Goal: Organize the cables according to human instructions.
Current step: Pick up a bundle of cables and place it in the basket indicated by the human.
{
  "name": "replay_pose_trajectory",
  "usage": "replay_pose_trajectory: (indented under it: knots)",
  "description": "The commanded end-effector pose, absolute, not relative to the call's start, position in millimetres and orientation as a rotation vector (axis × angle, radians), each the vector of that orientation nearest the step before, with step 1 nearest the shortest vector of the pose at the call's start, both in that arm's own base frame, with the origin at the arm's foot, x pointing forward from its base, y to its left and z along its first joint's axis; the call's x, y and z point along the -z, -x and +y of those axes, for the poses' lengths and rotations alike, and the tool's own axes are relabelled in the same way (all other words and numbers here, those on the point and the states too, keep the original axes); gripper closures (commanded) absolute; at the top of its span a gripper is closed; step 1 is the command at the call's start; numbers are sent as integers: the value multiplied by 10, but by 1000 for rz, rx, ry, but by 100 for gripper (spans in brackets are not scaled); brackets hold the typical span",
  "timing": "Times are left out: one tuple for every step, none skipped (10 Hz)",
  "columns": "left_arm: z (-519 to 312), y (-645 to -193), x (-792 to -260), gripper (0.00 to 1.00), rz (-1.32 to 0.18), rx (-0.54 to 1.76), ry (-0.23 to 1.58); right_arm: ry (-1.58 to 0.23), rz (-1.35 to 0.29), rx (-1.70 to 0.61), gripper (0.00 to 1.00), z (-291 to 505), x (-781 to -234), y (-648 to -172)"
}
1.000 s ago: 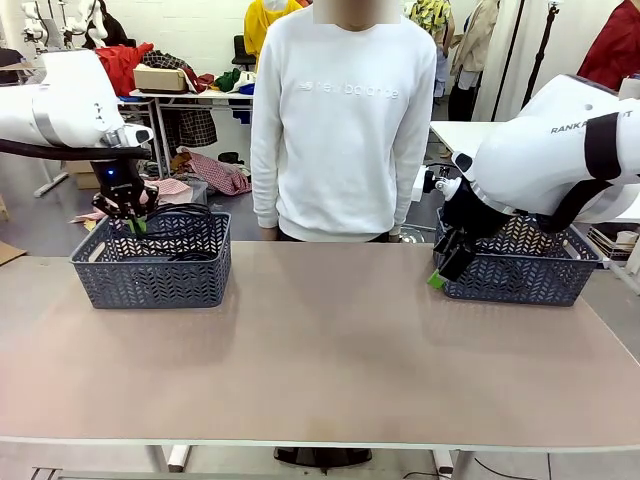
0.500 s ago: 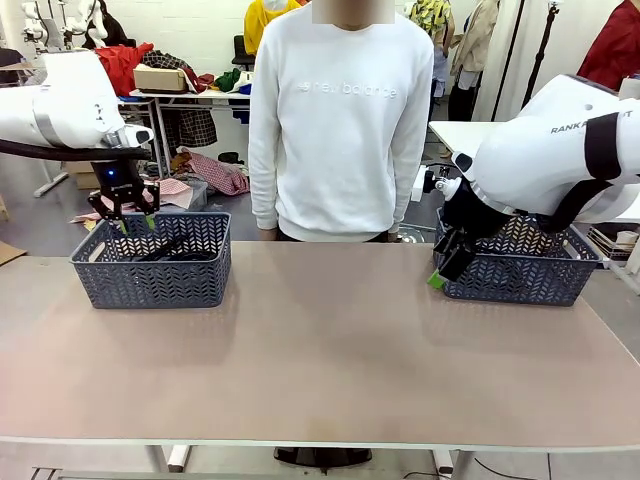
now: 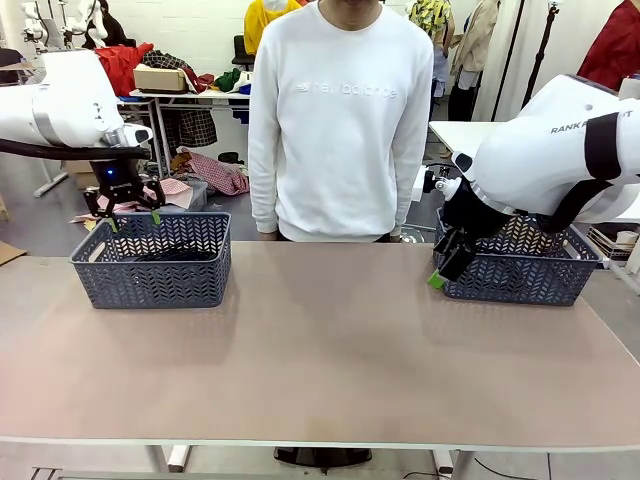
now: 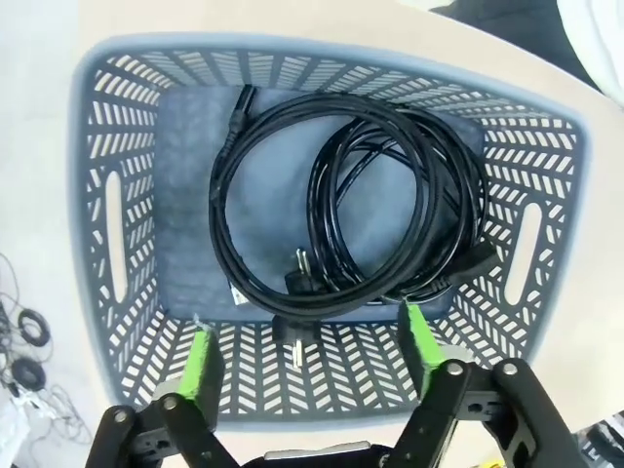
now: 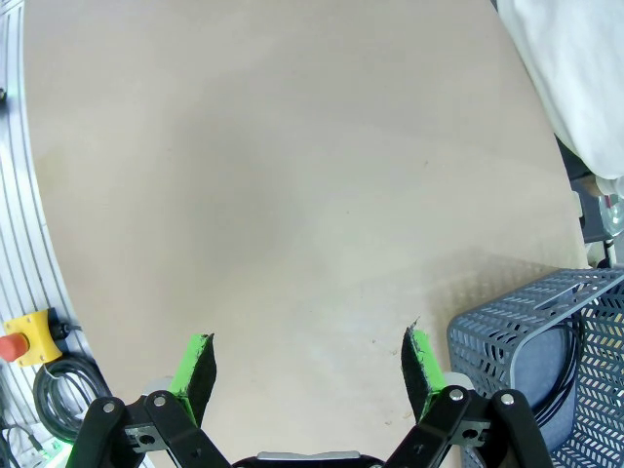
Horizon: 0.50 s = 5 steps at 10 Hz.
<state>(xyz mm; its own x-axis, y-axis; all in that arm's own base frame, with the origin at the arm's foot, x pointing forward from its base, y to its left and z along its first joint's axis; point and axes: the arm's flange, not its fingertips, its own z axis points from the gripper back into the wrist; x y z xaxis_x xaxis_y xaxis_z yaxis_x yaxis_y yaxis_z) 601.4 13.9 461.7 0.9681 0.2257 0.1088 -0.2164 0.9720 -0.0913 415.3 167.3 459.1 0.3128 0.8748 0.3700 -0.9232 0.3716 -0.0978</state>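
The left tool (image 4: 307, 356) hangs released above the left basket (image 4: 102, 210), its green pads spread wide, the coiled cables (image 4: 341, 219) lying loose on the basket floor directly below. The right tool (image 5: 310, 370), also released and empty, hovers over bare counter (image 5: 292, 175) beside the right basket (image 5: 531, 351).

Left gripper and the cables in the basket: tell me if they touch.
Apart. The left wrist view shows the left gripper open above the basket, its green pads clear of the coiled cables below.
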Motion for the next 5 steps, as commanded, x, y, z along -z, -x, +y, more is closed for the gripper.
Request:
replay_pose_trajectory:
  knots:
    - [159,-6006,-4644,7,-106,-255,96,-138,-393,-1193,0,1680,-4584,-4144]
    - [157,-6003,-4637,0,-93,-247,111,-138,-393,-1193,0,1680,-4584,-4144]
    - [138,-6011,-4614,0,-116,-226,79,-138,-393,-1193,0,1680,-4584,-4144]
    - [138,-6011,-4614,0,-116,-226,79,-138,-393,-1193,0,1680,-4584,-4144]
    - [138,-6011,-4614,0,-116,-226,79,-138,-393,-1193,0,1680,-4584,-4144]
